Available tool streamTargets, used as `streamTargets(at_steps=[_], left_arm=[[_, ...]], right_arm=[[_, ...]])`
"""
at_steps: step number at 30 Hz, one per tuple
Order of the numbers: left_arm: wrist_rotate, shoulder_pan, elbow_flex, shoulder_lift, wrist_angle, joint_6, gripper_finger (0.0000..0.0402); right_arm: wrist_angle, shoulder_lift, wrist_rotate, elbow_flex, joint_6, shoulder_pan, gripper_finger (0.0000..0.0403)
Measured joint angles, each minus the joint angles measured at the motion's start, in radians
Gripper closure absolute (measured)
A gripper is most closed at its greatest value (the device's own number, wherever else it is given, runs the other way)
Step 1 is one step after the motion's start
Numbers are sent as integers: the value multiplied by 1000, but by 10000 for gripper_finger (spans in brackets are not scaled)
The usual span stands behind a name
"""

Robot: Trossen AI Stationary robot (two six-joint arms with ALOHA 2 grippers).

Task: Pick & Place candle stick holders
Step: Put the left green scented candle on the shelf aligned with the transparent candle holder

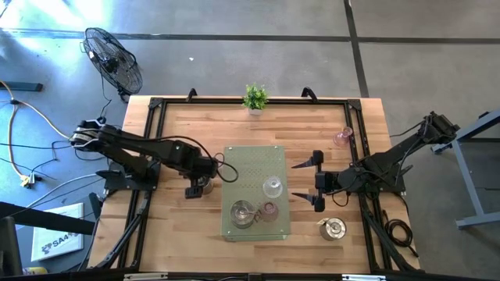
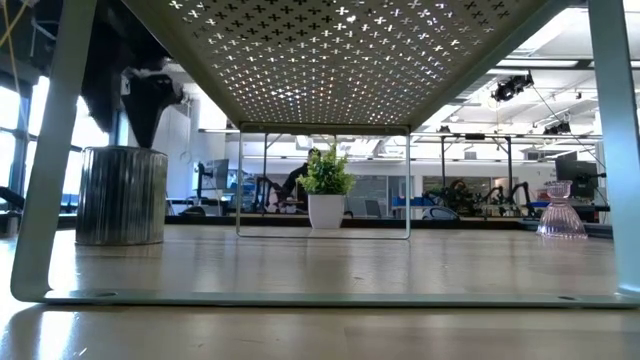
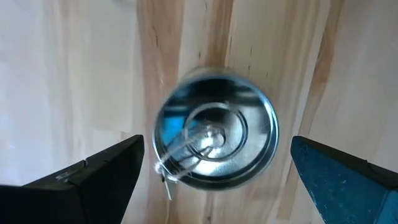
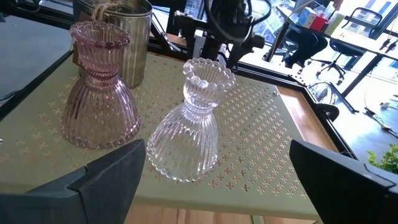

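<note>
A shiny silver candle stick holder (image 3: 214, 144) stands on its base on the bare wood, left of the green perforated stand (image 1: 256, 160). My left gripper (image 1: 197, 186) hovers over it, pointing down, open, one finger on either side and clear of it. On the stand sit another silver holder (image 1: 242, 212), a pink glass holder (image 4: 99, 99) and a clear glass holder (image 4: 189, 124). My right gripper (image 1: 316, 181) waits open at the stand's right edge, facing them. A third silver holder (image 1: 332, 228) and a pink glass one (image 1: 343, 137) stand on the table at the right.
A small green potted plant (image 1: 255, 97) stands at the table's far edge. A black frame (image 1: 156, 105) runs around the tabletop. The stand rests on thin legs (image 2: 40, 200), with open space beneath it. Bare wood lies far of the stand.
</note>
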Motion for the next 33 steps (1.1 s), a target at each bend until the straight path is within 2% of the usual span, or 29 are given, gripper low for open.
streamTargets(at_steps=[17, 27, 33], left_arm=[[9, 0, -135, 0, 114, 24, 2], [-16, 0, -201, 0, 284, 86, 2], [-10, 0, -230, 0, 286, 84, 2]], right_arm=[[1, 0, 3, 0, 0, 0, 10], [0, 0, 5, 0, -1, 0, 10], [0, 0, 5, 0, -7, 0, 10]])
